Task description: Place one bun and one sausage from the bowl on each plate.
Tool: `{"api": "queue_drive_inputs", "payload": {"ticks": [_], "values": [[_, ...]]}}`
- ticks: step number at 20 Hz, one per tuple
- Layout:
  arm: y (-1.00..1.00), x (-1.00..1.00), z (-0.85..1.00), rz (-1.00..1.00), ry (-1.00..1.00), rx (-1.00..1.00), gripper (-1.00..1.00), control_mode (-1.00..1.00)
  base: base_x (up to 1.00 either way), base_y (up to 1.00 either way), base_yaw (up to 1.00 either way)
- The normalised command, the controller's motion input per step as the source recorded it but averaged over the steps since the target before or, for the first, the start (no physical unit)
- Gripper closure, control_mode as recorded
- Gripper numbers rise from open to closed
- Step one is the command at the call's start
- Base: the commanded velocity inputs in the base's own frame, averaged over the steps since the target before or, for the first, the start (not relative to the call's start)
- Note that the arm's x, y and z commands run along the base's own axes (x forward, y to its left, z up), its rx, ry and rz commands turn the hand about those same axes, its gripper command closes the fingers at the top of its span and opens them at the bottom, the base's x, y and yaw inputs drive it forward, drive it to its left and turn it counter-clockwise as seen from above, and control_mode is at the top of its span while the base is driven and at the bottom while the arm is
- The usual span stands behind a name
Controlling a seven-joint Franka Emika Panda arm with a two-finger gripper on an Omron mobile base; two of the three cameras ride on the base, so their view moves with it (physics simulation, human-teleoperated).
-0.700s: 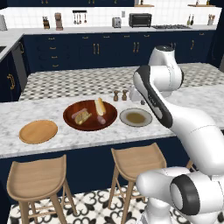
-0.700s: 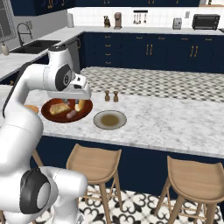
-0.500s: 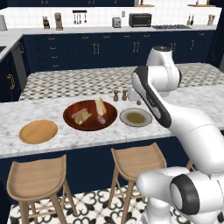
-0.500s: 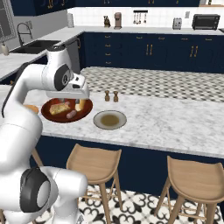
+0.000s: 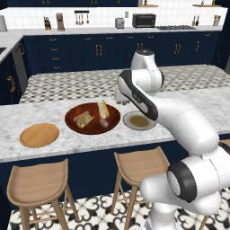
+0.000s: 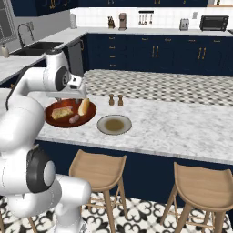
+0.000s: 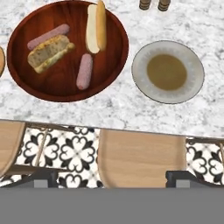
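The white jointed arm with dark joints rises from its base, bends at a high elbow and reaches forward; its two-finger hand points downward, dark fingertips spread wide apart, holding nothing

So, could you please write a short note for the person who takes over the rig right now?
End effector: open, holding nothing, high above the counter edge.
Bowl: holds both buns and both sausages.
Grey-rimmed plate: right of the bowl in the hand view.
Wooden plate: on the bowl's other side.
Done: nothing placed.
Left: one bun and one sausage on each plate.
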Motion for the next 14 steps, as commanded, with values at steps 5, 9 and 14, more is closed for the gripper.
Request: {"api": "queue_drive_inputs", "payload": {"ticks": [5, 9, 14], "values": [[0.01, 0.65, -0.25, 0.01, 0.0, 0.01, -1.0, -1.0, 0.0, 0.0, 0.0], [-0.04, 0.27, -0.39, 0.07, 0.0, 0.03, -1.0, -1.0, 0.0, 0.0, 0.0], [0.0, 0.22, -0.36, 0.04, 0.0, 0.0, -1.0, -1.0, 0.0, 0.0, 0.0]]}}
